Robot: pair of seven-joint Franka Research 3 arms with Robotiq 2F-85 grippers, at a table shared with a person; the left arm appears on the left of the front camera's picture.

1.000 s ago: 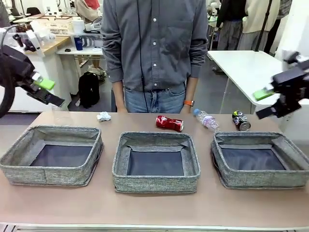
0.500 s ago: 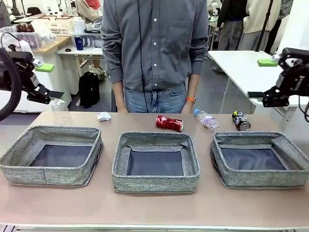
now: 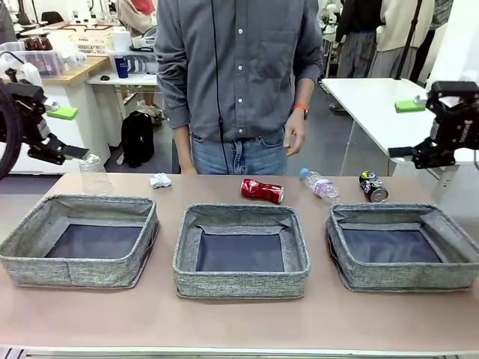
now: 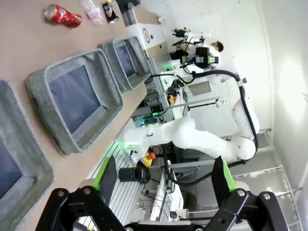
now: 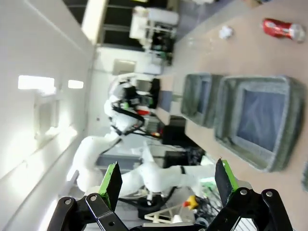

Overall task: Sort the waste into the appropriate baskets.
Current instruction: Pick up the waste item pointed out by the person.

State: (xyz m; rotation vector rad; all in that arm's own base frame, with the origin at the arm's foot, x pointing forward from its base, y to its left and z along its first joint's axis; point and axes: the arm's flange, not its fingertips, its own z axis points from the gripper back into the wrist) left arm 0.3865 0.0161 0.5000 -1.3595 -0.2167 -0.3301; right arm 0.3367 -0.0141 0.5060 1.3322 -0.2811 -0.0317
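Observation:
The waste lies in a row along the far edge: clear cup, crumpled white paper, red crushed can, clear bottle and dark crushed can. Nearer me stand three grey baskets: left, middle, right, all with bare bottoms. My left gripper hangs open in the air past the table's left end, and my right gripper hangs open above the right end. The left wrist view has open jaws with the red can far off. The right wrist view also has open jaws.
A person in a grey shirt stands at the far side behind the red can, one hand raised at waist height. Bare table runs in front of the baskets. A white table stands behind at the right.
Both grippers have turned and the right one has risen a little, while staying out at the table's ends. The person's hand has lifted from hip height to waist height.

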